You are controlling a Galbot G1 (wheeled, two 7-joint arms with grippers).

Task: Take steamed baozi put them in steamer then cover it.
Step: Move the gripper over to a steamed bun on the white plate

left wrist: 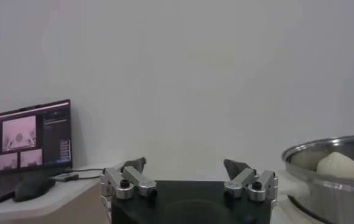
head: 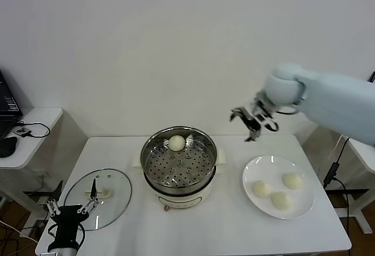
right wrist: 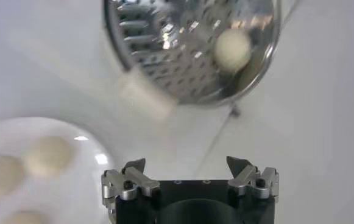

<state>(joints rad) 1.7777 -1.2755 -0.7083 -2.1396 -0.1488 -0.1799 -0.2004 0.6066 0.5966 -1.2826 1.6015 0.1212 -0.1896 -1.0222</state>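
Observation:
The steamer (head: pixel 176 173) stands at the table's centre with one steamed baozi (head: pixel 176 143) on its perforated tray, toward the far rim. Three more baozi (head: pixel 262 188) lie on a white plate (head: pixel 266 165) to its right. The glass cover (head: pixel 111 188) lies flat on the table at the left. My right gripper (head: pixel 252 122) hangs open and empty in the air, behind the gap between steamer and plate. Its wrist view shows the steamer (right wrist: pixel 177 55), that baozi (right wrist: pixel 233 50) and the plate's buns (right wrist: pixel 47 155) below. My left gripper (head: pixel 73 209) is held open in the air by the cover's near edge.
A low side table (head: pixel 35 118) with a laptop (left wrist: pixel 30 137), a mouse and cables stands to the left of the white work table. Another table's edge and a cable (head: pixel 334 174) show at the right. The wall is close behind.

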